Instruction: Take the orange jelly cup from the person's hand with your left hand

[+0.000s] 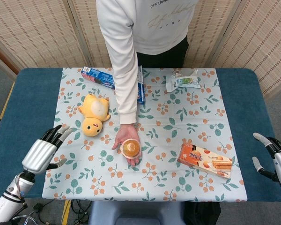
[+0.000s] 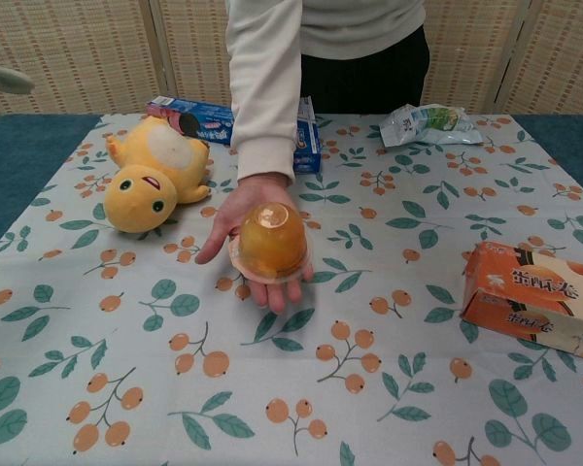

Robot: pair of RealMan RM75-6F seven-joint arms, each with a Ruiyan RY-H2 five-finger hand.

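An orange jelly cup (image 1: 130, 148) (image 2: 269, 240) rests upside down on the person's open palm (image 1: 126, 138) (image 2: 245, 209) above the middle of the table. My left hand (image 1: 46, 149) hovers over the cloth's left edge, well left of the cup, fingers spread and holding nothing. In the chest view only a fingertip (image 2: 4, 79) of it shows at the top left. My right hand (image 1: 274, 158) is at the table's right edge, fingers apart and empty, far from the cup.
A yellow plush toy (image 1: 94, 115) (image 2: 153, 175) lies between my left hand and the cup. A blue box (image 1: 99, 78) lies behind it, a snack bag (image 1: 183, 80) at the back right, an orange biscuit box (image 1: 205, 160) (image 2: 534, 297) on the right. The person stands at the far side.
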